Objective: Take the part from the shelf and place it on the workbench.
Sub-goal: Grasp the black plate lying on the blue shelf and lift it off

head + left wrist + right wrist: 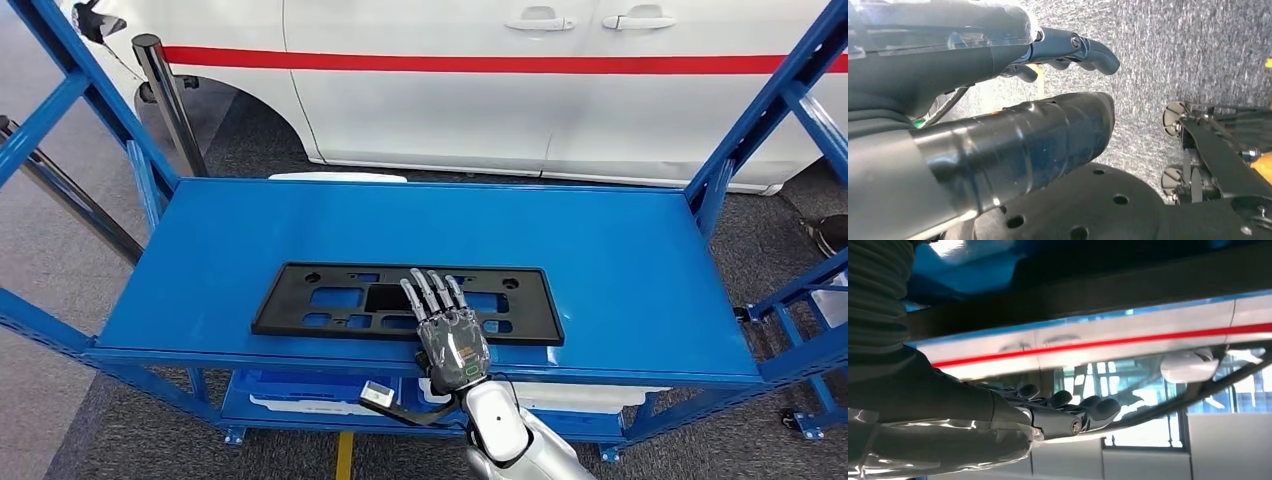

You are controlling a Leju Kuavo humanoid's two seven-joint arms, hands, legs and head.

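I've got the part (330, 300) lying flat on the blue shelf (620, 260), top level, near the front edge & a bit left of centre. It's a long black plastic plate w/ rectangular cutouts and small holes, long side running parallel to the front edge. Middle's partly under my right hand (450, 335).

right arm (505, 430): glossy silver shell, lower centre of the frame
right hand (448, 330): dark grey back under a clear cover, small green marking, pale segmented fingers
left hand (998, 100): thick grey thumb, darker fingers, screw at one pivot
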